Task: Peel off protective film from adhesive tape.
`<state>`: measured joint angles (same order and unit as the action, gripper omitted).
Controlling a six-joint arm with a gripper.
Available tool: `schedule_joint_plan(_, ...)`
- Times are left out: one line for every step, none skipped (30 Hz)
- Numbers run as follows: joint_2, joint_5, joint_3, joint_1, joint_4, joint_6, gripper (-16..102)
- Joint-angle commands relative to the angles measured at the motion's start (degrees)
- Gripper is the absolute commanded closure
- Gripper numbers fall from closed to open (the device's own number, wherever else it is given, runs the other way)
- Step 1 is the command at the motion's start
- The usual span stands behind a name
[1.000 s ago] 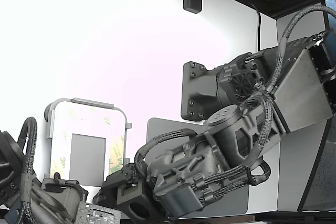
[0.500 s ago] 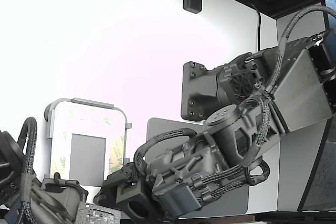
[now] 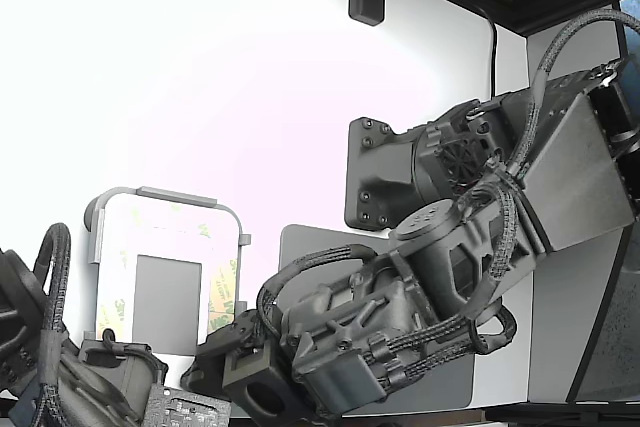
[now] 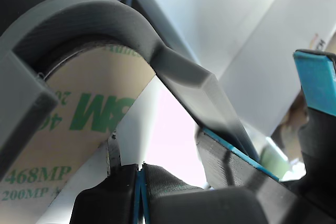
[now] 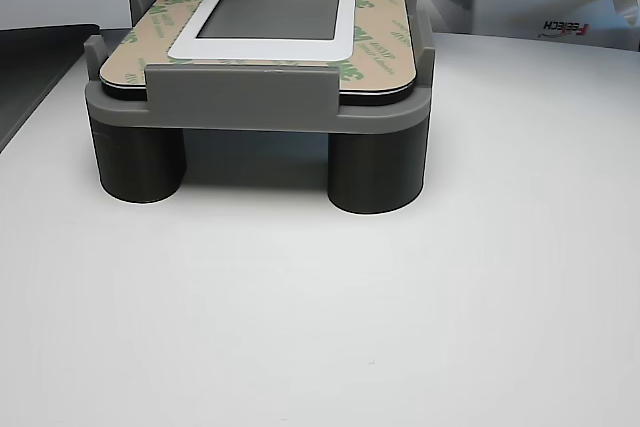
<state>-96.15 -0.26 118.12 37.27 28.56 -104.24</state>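
The protective film point(image 3: 223, 292) is a pale yellow liner with green 3M print. It lies flat along the edges of the white panel point(image 3: 160, 232) held in the grey frame point(image 3: 165, 194). It also shows in the other view point(image 5: 375, 27) and covers the left part of the wrist view point(image 4: 79, 129). The adhesive tape is hidden under it. My gripper point(image 3: 215, 347) is at the frame's near right corner in the exterior view. In the wrist view my gripper point(image 4: 140, 182) has its tips pressed together beside the liner's inner edge. I see nothing between them.
A second arm point(image 3: 100, 377) reaches the frame from the exterior view's lower left. Two blue-padded fingers point(image 4: 315, 82) stand apart close by. A large grey mat point(image 3: 310, 247) lies under my arm. A small grey square point(image 5: 270, 12) sits inside the panel. A box point(image 5: 560, 12) stands behind.
My arm and its cables shift very slightly. The frame, panel and liner stay as they were.
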Motion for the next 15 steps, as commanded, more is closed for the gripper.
schedule_joint_plan(-1.93, 0.00, -1.14, -0.26, -0.18, 0.26, 97)
schedule_joint_plan(-2.02, 0.00, -0.97, -0.26, -0.18, 0.35, 97)
schedule_joint_plan(-2.20, 0.09, -0.79, -0.18, -0.18, 0.53, 97)
schedule_joint_plan(-2.37, 0.09, -0.53, -0.18, -0.26, 0.62, 97)
schedule_joint_plan(-2.64, 0.09, -0.09, -0.09, -0.53, 0.70, 97)
schedule_joint_plan(-2.90, 0.09, 0.44, 0.00, -0.88, 0.88, 97)
schedule_joint_plan(-3.08, 0.09, 0.62, 0.00, -0.97, 0.97, 97)
schedule_joint_plan(-3.25, 0.09, 0.79, 0.09, -1.05, 1.05, 97)
schedule_joint_plan(-3.25, 0.18, 0.79, 0.18, -1.05, 1.05, 97)
schedule_joint_plan(-3.34, 0.26, 0.79, 0.26, -0.97, 1.14, 97)
schedule_joint_plan(-3.43, 0.26, 0.79, 0.26, -0.97, 1.14, 97)
schedule_joint_plan(-3.43, 0.35, 0.79, 0.26, -0.88, 1.14, 97)
schedule_joint_plan(-3.52, 0.35, 0.79, 0.26, -0.88, 1.14, 97)
schedule_joint_plan(-3.52, 0.35, 0.79, 0.26, -0.88, 1.14, 97)
schedule_joint_plan(-3.52, 0.44, 0.79, 0.35, -0.79, 1.14, 97)
